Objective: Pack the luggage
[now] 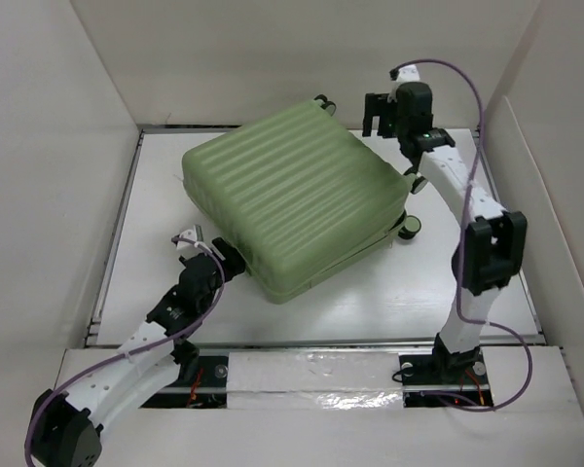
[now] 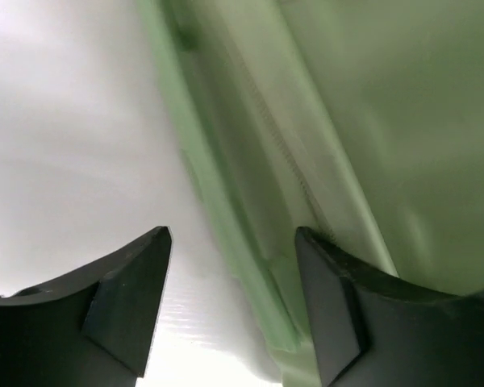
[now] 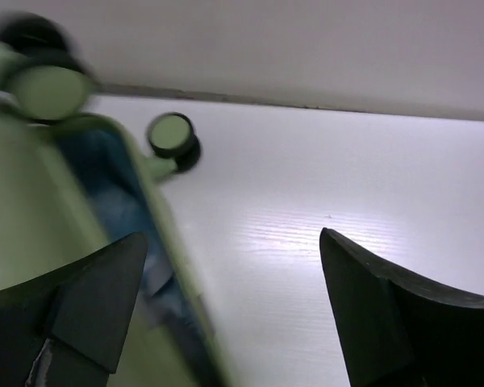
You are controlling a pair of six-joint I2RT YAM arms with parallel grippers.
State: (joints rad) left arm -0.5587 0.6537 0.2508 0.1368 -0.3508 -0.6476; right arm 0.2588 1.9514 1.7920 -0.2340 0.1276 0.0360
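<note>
The luggage (image 1: 297, 195), a pale green ribbed suitcase, lies flat mid-table with its lid down. My left gripper (image 1: 229, 261) is open at its near left corner. In the left wrist view the gripper (image 2: 232, 234) straddles the case's lower rim and zip seam (image 2: 290, 169), with its right finger (image 2: 339, 306) against the shell. My right gripper (image 1: 378, 115) is open and empty, raised beside the far right corner. In the right wrist view the gripper (image 3: 232, 234) hangs over bare table, and a narrow gap in the case shows blue lining (image 3: 105, 185) at its left finger.
Small black wheels stick out on the case's right side (image 1: 409, 229) and far corner (image 1: 321, 100); two show in the right wrist view (image 3: 173, 135). White walls enclose the table (image 1: 487, 292) on the left, back and right.
</note>
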